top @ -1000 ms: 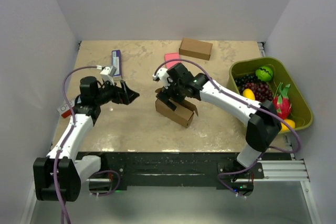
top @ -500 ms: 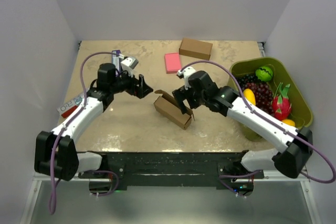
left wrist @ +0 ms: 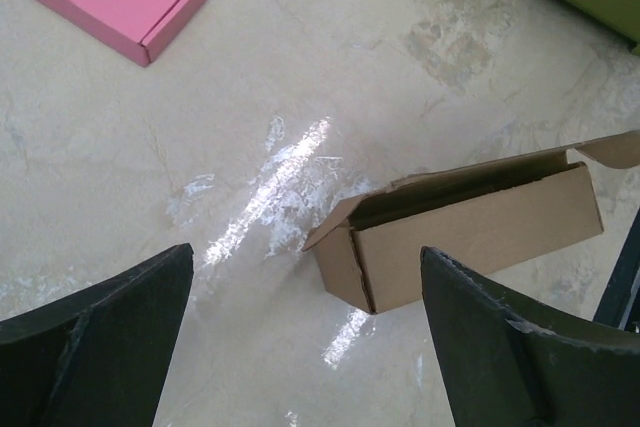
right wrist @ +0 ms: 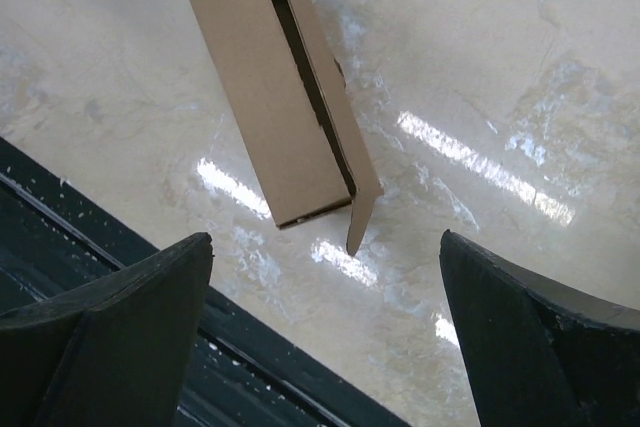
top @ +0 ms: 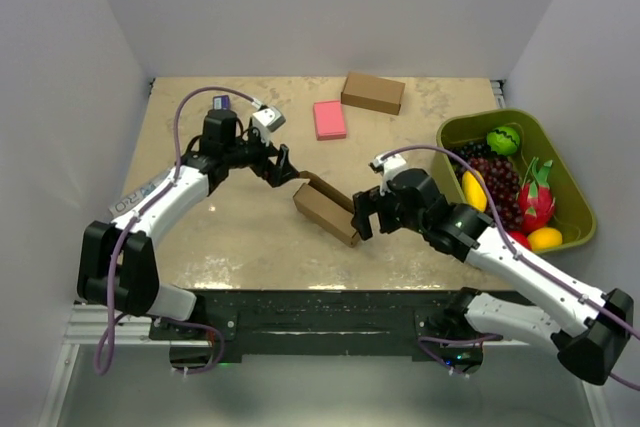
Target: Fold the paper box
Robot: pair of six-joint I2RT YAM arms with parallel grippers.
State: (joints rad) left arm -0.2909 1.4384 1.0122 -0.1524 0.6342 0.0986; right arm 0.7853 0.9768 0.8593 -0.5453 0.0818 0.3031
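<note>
The paper box (top: 326, 209), a plain brown thin-cardboard carton with its end flaps unfolded and its top seam gaping, lies near the middle of the tan marbled table (top: 230, 242). Its long axis runs diagonally, from far-left to near-right in the overhead view. The left gripper (top: 286, 173) stands at the far-left end, just beside the raised flap. The right gripper (top: 362, 219) stands just beside the near-right end. Both claws are spread wide and hold nothing; each wrist view shows the carton ahead, apart from the fingers. Either arm could plausibly press in the flap it faces. A pink rectangular block (top: 329, 119) and a closed brown box (top: 373, 93) lie well apart, farther back.
</note>
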